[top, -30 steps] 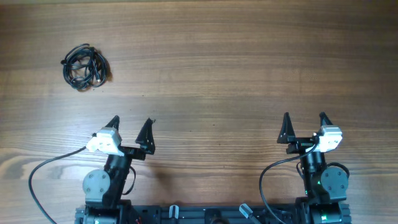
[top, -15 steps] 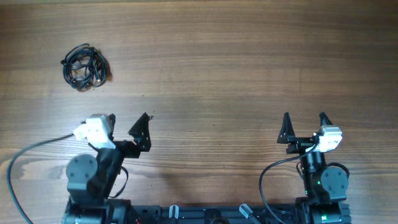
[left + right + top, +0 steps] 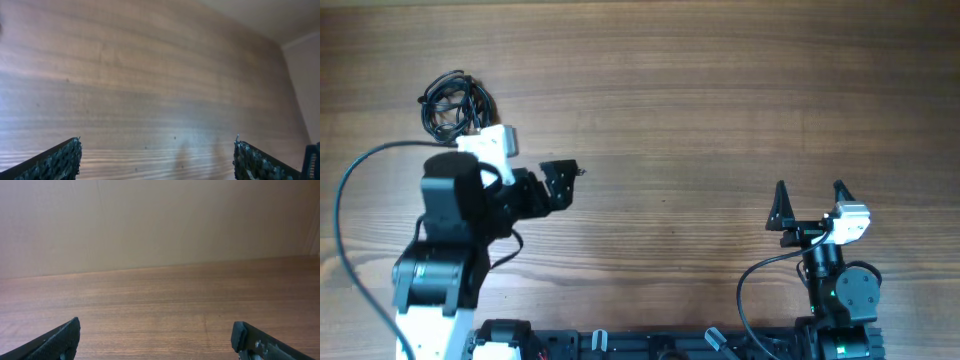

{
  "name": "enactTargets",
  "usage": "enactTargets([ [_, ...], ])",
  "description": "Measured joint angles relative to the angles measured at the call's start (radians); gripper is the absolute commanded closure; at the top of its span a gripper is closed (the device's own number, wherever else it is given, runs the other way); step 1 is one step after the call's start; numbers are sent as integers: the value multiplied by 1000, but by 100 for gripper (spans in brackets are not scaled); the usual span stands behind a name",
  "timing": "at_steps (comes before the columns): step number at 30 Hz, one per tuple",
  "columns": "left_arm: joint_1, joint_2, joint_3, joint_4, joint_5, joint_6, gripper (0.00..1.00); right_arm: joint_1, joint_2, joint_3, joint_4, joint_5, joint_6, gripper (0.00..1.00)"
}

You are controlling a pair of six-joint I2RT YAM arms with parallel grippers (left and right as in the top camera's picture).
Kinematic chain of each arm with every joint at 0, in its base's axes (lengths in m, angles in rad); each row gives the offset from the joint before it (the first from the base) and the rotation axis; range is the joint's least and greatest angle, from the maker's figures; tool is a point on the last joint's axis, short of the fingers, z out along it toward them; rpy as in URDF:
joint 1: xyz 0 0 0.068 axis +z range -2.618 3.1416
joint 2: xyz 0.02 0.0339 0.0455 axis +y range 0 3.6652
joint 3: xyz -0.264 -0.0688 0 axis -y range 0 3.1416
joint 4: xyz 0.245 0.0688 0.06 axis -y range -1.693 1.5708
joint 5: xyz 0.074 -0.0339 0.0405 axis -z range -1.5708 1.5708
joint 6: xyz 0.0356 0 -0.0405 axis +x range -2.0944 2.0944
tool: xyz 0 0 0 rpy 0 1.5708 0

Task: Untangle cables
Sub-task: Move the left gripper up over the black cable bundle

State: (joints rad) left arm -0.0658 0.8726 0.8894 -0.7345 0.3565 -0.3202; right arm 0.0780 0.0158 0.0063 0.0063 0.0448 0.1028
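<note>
The cables [image 3: 448, 106] lie as one small knotted black bundle at the table's far left in the overhead view. Its near right edge is covered by my left arm's white wrist camera. My left gripper [image 3: 534, 168] is raised just to the right of the bundle, open, and apart from it. In the left wrist view that gripper [image 3: 157, 161] holds nothing, with only bare wood between its fingers [image 3: 59, 162]; no cables appear there. My right gripper [image 3: 810, 190] rests open near the front right, far from the bundle. The right wrist view shows this gripper [image 3: 157, 336] empty too.
The wooden table [image 3: 720, 100] runs to a pale wall [image 3: 160, 220] at the back. A thick black wire [image 3: 360, 180] arcs off the left arm toward the left edge. Both arm bases stand along the front edge.
My left arm has risen and swung forward and left toward the cable bundle, its wrist camera now overlapping the bundle's edge. The right arm has stayed still. Both grippers remain open.
</note>
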Motion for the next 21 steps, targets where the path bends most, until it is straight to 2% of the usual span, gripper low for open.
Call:
enactTargets([
  [2,0,53,0,0,14,0,0,0,0,0,0,0,0,1],
  [3,0,77,0,-2,18,0,7,0,0,0,0,0,0,0],
  [4,0,97,0,-7,21,0,32,0,0,0,0,0,0,0],
  [7,0,161,0,-29,28,-5,89,0,0,0,0,0,0,0],
  [8,0,190,1,-32,31,-5,96,0,0,0,0,0,0,0],
  [21,0,470,1,-50,34,-27,96,0,0,0,0,0,0,0],
])
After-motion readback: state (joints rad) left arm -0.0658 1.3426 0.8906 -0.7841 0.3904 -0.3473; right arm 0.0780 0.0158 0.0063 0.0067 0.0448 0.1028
